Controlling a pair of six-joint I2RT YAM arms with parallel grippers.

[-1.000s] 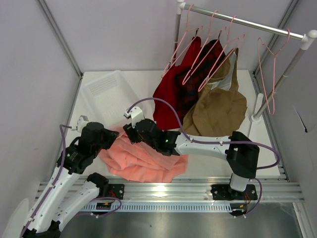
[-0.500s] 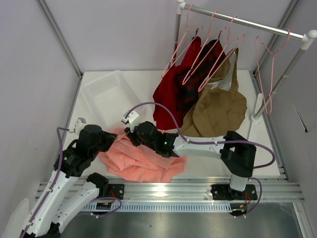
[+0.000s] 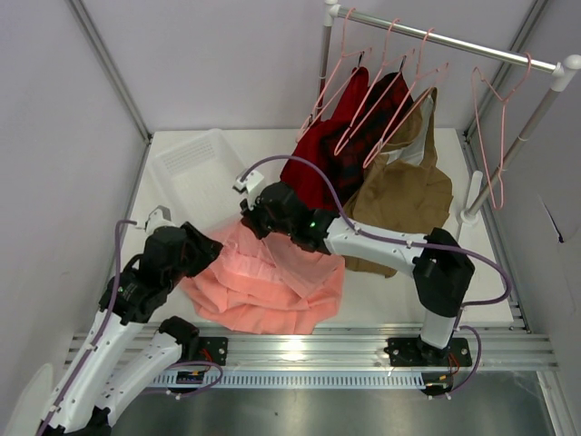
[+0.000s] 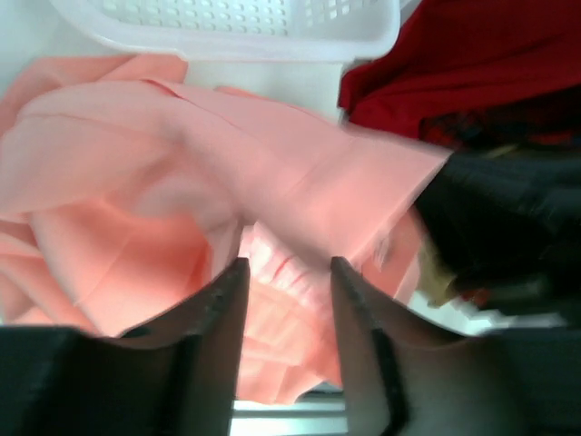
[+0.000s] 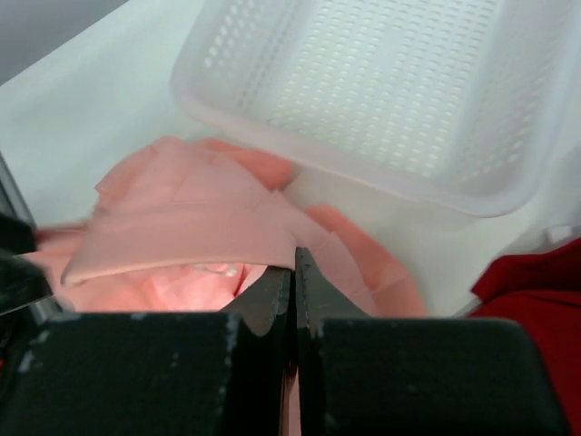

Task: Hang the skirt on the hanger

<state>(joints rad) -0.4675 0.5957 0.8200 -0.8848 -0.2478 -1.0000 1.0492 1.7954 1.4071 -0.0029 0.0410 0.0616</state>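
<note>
The salmon-pink skirt (image 3: 263, 286) lies crumpled on the white table in front of the arms. My right gripper (image 3: 247, 218) is shut on a band-like edge of the skirt (image 5: 182, 241) and holds it raised off the pile; its fingertips (image 5: 295, 259) meet on the cloth. My left gripper (image 3: 212, 248) hovers at the skirt's left side, its fingers (image 4: 222, 309) apart with only the skirt (image 4: 272, 182) beneath them and nothing held. An empty pale-pink hanger (image 3: 481, 127) hangs at the right end of the rail.
A white perforated basket (image 3: 195, 173) sits at the back left, just behind the skirt. A dark red garment (image 3: 313, 163) and a tan-brown one (image 3: 404, 204) hang on pink hangers from the silver rail (image 3: 454, 41). Walls close in on the left and right.
The right gripper closed on the skirt's edge and pulled it back toward the basket. The left gripper opened and let the cloth go.
</note>
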